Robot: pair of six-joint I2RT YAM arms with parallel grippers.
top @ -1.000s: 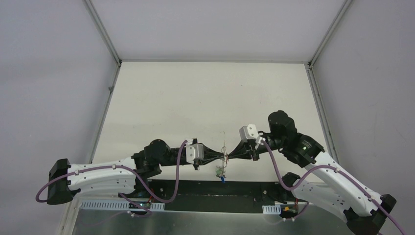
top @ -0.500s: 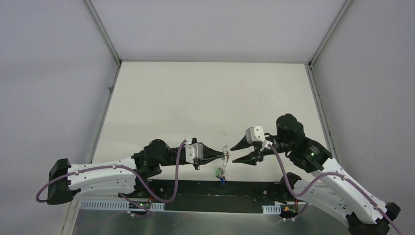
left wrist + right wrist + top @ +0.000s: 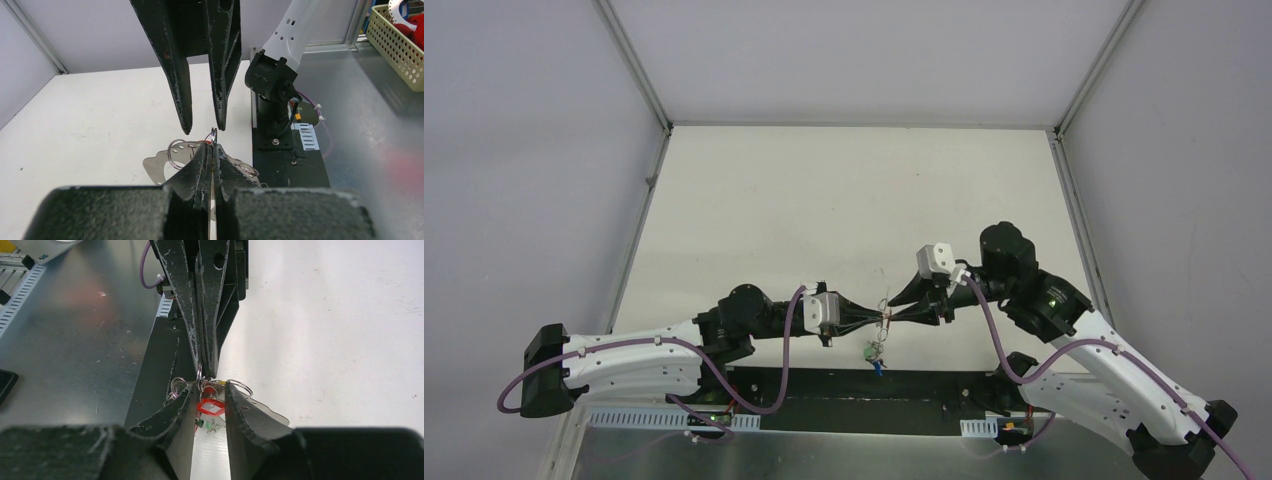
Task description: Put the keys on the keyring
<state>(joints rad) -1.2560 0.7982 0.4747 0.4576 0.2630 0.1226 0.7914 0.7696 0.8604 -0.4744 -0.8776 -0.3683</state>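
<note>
Thin silvery wire keyring [image 3: 214,133] pinched upright, edge-on, mid-air; green, blue & red-headed keys [image 3: 873,352] hang bunched just below.

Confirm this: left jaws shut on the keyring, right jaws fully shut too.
Wrong about the right jaws: they stand apart, a clear gap between them, as the right wrist view shows. The left jaws are shut on the keyring.

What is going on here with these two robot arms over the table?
The left claw is shut on the thin wire keyring and holds it above the near edge of the table. A bunch of keys seems to hang under it, green, blue and red heads among them. The right claw meets it tip to tip, with its jaws partly open on either side of the ring and gripping nothing.
</note>
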